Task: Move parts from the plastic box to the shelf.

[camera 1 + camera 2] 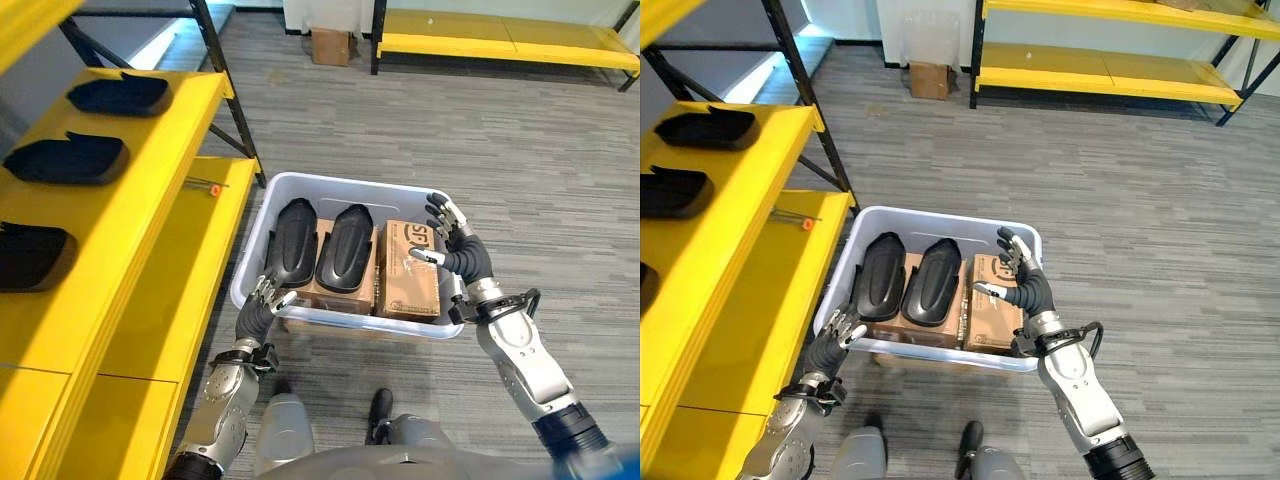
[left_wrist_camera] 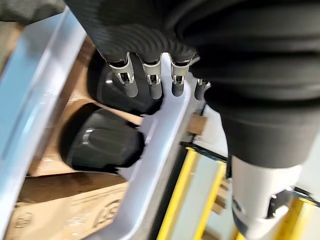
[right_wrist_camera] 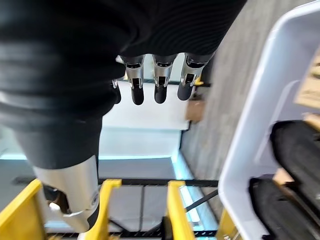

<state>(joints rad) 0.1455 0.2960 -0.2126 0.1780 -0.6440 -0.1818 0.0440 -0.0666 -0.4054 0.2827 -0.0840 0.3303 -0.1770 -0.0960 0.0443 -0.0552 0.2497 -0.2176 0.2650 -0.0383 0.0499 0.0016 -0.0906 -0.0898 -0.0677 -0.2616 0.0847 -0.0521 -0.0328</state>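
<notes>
A pale plastic box (image 1: 340,183) stands on the floor before me. Inside it two black moulded parts (image 1: 293,240) (image 1: 346,246) lie side by side on cardboard cartons (image 1: 408,270). My left hand (image 1: 268,293) rests at the box's near left rim (image 2: 165,130), its fingers (image 2: 150,85) straight and holding nothing, just short of the left part (image 2: 102,142). My right hand (image 1: 455,245) hovers over the box's right side, open with its fingers (image 3: 160,85) spread. On my left is the yellow shelf (image 1: 150,200), which carries three black parts (image 1: 120,93) (image 1: 66,157) (image 1: 30,255).
The shelf's black upright (image 1: 235,110) stands close to the box's far left corner. A small orange item (image 1: 213,188) lies on the lower yellow level. At the far side of the grey floor are a cardboard carton (image 1: 330,45) and another yellow rack (image 1: 500,40).
</notes>
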